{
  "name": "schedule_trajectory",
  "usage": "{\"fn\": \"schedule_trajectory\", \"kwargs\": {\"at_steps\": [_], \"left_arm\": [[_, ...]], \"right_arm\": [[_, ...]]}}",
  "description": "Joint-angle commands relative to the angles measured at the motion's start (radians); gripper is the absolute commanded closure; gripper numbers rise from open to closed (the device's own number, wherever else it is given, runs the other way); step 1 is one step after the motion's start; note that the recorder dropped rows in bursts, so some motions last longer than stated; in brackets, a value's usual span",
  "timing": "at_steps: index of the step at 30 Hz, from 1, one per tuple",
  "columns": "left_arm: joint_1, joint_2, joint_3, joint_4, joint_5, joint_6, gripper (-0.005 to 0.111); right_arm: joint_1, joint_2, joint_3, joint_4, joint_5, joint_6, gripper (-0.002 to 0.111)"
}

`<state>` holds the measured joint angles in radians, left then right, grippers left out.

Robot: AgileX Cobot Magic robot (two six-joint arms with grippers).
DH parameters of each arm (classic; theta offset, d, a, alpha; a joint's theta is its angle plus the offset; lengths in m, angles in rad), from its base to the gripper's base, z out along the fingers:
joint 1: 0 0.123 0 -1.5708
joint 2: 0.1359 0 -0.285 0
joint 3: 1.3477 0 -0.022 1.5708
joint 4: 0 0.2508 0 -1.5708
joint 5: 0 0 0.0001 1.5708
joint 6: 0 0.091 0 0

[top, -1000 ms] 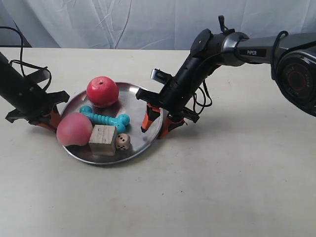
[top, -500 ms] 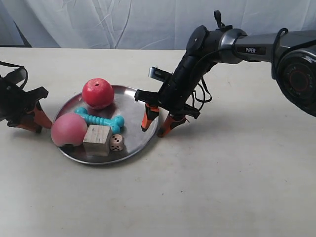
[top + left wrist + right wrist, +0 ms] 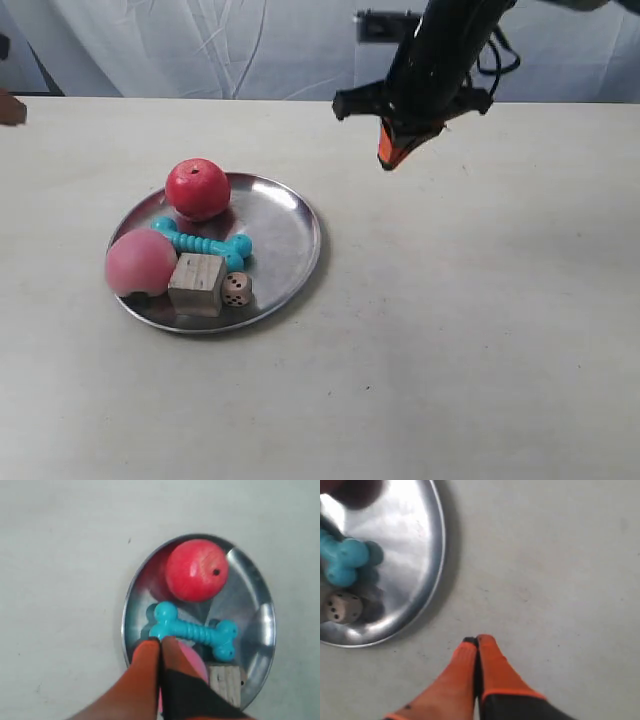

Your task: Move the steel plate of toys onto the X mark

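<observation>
Pale surface [image 3: 470,360], nothing gripped

Your round shiny steel plate [image 3: 290,225] holds a red ball [image 3: 197,188], pink ball [image 3: 138,262], turquoise ridged bone [image 3: 205,243], plain wooden cube [image 3: 196,284] and small dotted die [image 3: 237,289]. Your left claw [image 3: 159,645] has its orange tips pressed together, empty, with the plate ahead of them and the pink ball partly hidden behind them. Your right claw [image 3: 476,642] is likewise pinched together and empty. It hangs above bare surface, with the plate off to one side, apart.

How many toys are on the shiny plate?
5. On the steel plate: red ball at the far rim, pink ball at the exterior view's left edge, turquoise bone in the middle, wooden cube beside the pink ball, die next to the cube. None seem hidden.
</observation>
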<state>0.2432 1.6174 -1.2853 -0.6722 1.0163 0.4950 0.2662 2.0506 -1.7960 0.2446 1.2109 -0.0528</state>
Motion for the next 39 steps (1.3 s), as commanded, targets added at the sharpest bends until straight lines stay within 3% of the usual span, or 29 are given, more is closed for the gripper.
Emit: {"fn": "schedule_trajectory", "kwargs": {"at_steps": [1,6,10,22,30,39], "left_arm": [[0.005,-0.268,0.052,0.047,-0.106,0.003,0.107],[0.005,-0.467,0.141,0.15,-0.189,-0.021,0.107],[-0.008,-0.574,0.242,0.125,-0.231,-0.037,0.107],[-0.204,-0.871,0.595,0.045,-0.285,-0.05,0.107],[-0.217,-0.932,0.687,-0.089,-0.248,-0.05,0.107],[-0.217,-0.932,0.687,-0.052,-0.184,-0.048,0.107]], "right_arm": [[0.031,-0.201,0.025,-0.017,-0.029,0.001,0.108],[0.088,-0.402,0.199,-0.083,-0.179,0.074,0.108],[0.148,-0.547,0.403,-0.146,-0.284,0.138,0.108],[0.253,-0.966,0.93,-0.161,-0.487,0.27,0.108],[0.253,-1.139,1.009,-0.076,-0.277,0.27,0.108],[0.253,-1.173,1.009,-0.076,-0.253,0.27,0.108]]}}
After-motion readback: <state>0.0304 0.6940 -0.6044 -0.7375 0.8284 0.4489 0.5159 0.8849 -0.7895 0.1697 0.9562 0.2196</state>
